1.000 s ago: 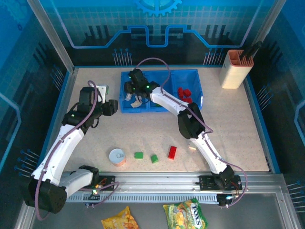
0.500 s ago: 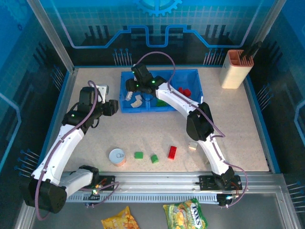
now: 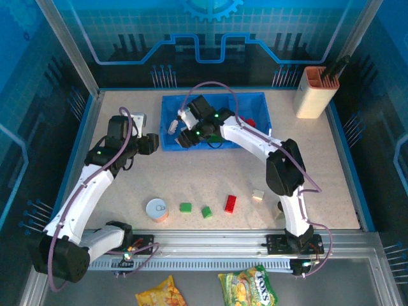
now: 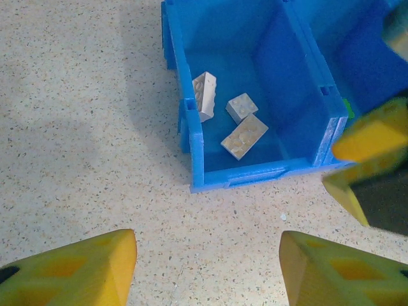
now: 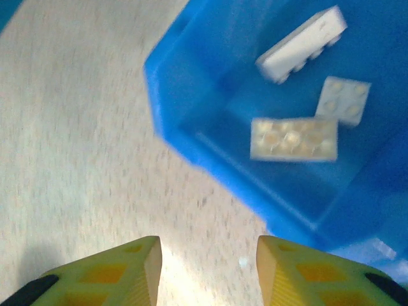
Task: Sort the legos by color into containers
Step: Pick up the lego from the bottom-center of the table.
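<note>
Cream bricks [image 4: 244, 136] in a blue bin [image 4: 194, 146], speckled beige table [image 4: 76, 127], yellow fingers [image 4: 83, 271].

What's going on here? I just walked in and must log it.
The right arm is sorting lego bricks by colour into a blue bin. Three cream bricks lie in its left compartment. The right gripper hangs open by that compartment's corner; the left gripper hovers open beside the bin. Two green bricks, a red brick and a cream brick lie on the table.

Legos [image 4: 244, 136] in containers [image 4: 255, 174], tin [image 3: 156, 209] well before them
</note>
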